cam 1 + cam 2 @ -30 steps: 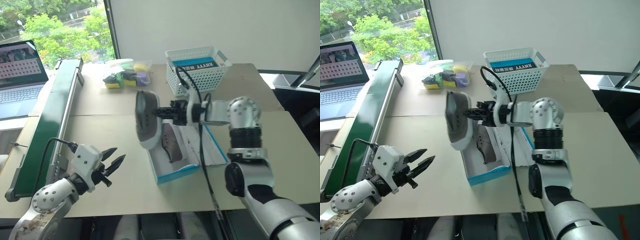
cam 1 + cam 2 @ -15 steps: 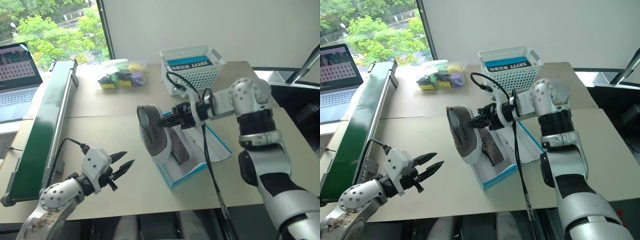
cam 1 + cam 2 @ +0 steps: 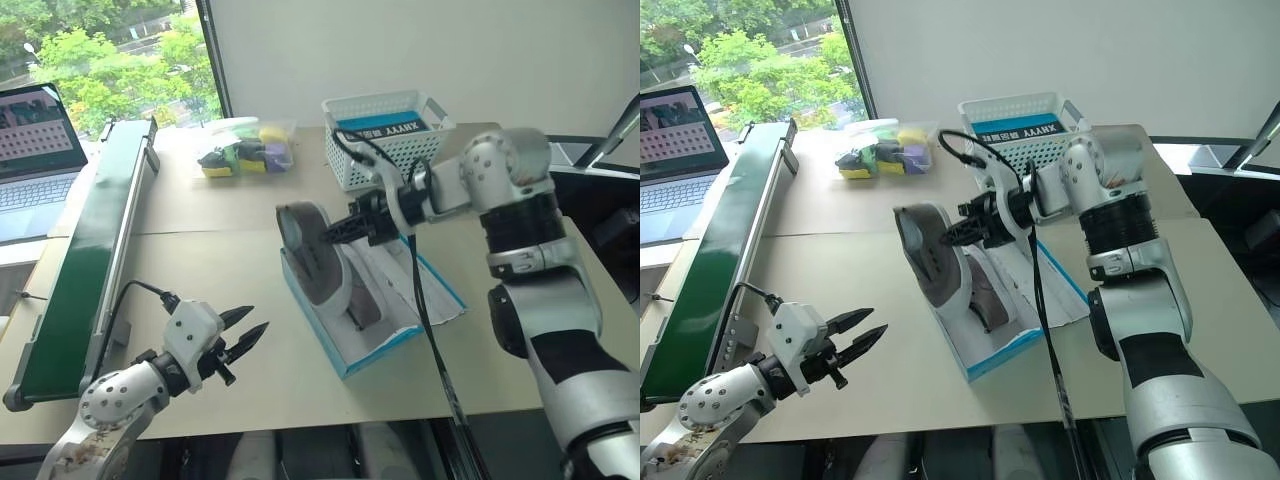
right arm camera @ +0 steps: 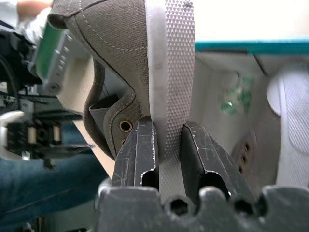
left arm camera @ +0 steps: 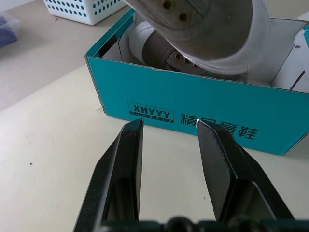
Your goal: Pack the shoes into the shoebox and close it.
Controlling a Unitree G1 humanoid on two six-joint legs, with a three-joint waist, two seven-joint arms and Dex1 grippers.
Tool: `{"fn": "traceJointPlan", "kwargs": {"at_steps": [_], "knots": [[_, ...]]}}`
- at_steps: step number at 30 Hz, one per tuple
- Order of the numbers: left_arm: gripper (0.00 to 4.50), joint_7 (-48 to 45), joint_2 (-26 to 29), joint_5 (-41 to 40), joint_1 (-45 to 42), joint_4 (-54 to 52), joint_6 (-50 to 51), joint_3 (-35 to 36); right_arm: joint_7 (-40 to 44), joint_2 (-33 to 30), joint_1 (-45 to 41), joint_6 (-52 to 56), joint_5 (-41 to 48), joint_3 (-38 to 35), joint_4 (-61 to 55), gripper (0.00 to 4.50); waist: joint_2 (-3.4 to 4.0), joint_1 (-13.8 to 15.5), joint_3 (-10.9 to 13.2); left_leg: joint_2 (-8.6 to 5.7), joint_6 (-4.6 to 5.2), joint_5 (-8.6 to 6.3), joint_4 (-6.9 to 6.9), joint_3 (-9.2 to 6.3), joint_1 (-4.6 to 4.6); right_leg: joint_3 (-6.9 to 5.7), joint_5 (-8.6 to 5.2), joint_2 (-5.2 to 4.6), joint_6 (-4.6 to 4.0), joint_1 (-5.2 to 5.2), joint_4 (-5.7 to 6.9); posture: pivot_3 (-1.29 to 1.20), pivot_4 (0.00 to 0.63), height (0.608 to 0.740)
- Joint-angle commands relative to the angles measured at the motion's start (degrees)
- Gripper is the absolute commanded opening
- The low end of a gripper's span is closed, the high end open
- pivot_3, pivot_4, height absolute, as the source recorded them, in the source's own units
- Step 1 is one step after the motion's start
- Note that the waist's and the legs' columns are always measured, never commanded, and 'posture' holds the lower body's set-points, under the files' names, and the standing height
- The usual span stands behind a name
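Note:
The blue shoebox (image 3: pixel 385 340) lies open on the table, its lid (image 3: pixel 425 290) folded out flat to the right. One grey shoe (image 3: pixel 362 300) rests inside. My right gripper (image 3: pixel 343 232) is shut on the sole edge of the other shoe (image 3: pixel 312 258), which stands on edge over the box's left side, its pale sole facing right. The right wrist view shows the fingers (image 4: pixel 137 150) pinching that ribbed sole (image 4: pixel 173 63). My left gripper (image 3: pixel 243 335) hovers open and empty near the table's front edge, left of the box, pointing at its blue side wall (image 5: pixel 193 113).
A white lattice basket (image 3: pixel 390 135) stands behind the box. Bagged yellow, purple and dark items (image 3: pixel 245 152) lie at the back. A long green rail (image 3: pixel 85 260) runs along the left side, with a laptop (image 3: pixel 35 140) beyond it.
The right gripper has turned and moved the held shoe a little sideways, at about the same height. The left gripper has stayed put.

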Motion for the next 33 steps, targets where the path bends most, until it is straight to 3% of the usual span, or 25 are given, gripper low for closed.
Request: {"fn": "traceJointPlan", "kwargs": {"at_steps": [1,6,12,17,23,27,28,33], "knots": [[1.86,-0.1,0.1,0.0,-0.2,-2.8,-1.0,1.0,3.6,-2.1,0.4,-2.8,-1.1,2.2,-4.3,0.40,0.00,-0.1,0.0,0.00,0.00,0.00,0.00,0.00,0.01,0.00,0.00,0.00,0.00,0.00,0.00,0.00,0.150,0.731],[1.86,0.3,-0.1,0.3,-0.6,-3.1,-0.7,0.5,6.5,-3.7,2.5,-4.9,-3.1,5.9,-5.9,0.40,-0.01,-0.4,0.0,0.01,0.00,0.00,0.02,0.00,0.03,0.01,0.00,0.01,0.00,0.00,0.04,0.00,0.150,0.731],[1.86,0.6,-0.3,0.8,-1.9,-1.9,-0.6,0.1,11.8,-4.8,5.7,-10.9,-7.6,15.7,-9.5,0.40,-0.01,-0.4,0.0,0.00,0.00,0.00,0.06,0.01,0.02,0.01,0.00,0.01,0.01,0.00,0.08,0.00,0.150,0.731],[1.86,0.9,-0.6,0.9,-3.8,-1.4,-0.1,-0.7,14.5,-1.5,6.1,-16.3,-13.0,22.9,-4.4,0.40,-0.01,-0.4,0.0,0.00,0.00,0.00,0.08,0.00,0.05,0.02,0.00,0.01,0.00,0.00,0.14,0.00,0.150,0.731],[1.86,1.1,-1.0,1.8,-4.1,-1.0,-0.1,-1.5,14.9,3.4,4.9,-20.2,-18.3,22.9,1.4,0.40,-0.05,-0.5,0.0,0.01,0.00,0.00,0.11,0.00,0.08,0.02,0.00,0.02,0.00,0.04,0.17,0.00,0.150,0.731],[1.86,0.9,-0.8,1.8,-3.8,-1.1,0.0,-0.9,12.8,6.3,4.2,-19.9,-19.3,18.2,2.4,0.40,-0.05,-0.8,0.0,0.04,0.00,0.00,0.11,0.00,0.20,0.03,0.01,0.05,-0.02,0.12,0.23,0.00,0.150,0.731],[1.92,0.8,-0.8,1.7,-3.8,-1.1,-0.1,-0.8,12.2,6.9,4.2,-19.2,-19.2,16.7,2.3,1.29,-0.05,-0.8,0.0,0.04,0.00,0.00,0.11,0.00,0.24,0.04,0.01,0.06,-0.03,0.13,0.24,0.00,0.150,0.731],[1.92,0.4,-0.5,1.6,-3.8,-0.8,0.0,-0.4,8.8,8.5,4.2,-17.7,-18.8,10.1,1.0,2.86,-0.05,-0.5,0.0,0.05,0.00,0.00,0.11,0.00,0.22,0.04,0.01,0.07,-0.03,0.12,0.25,0.00,0.150,0.731]]}}
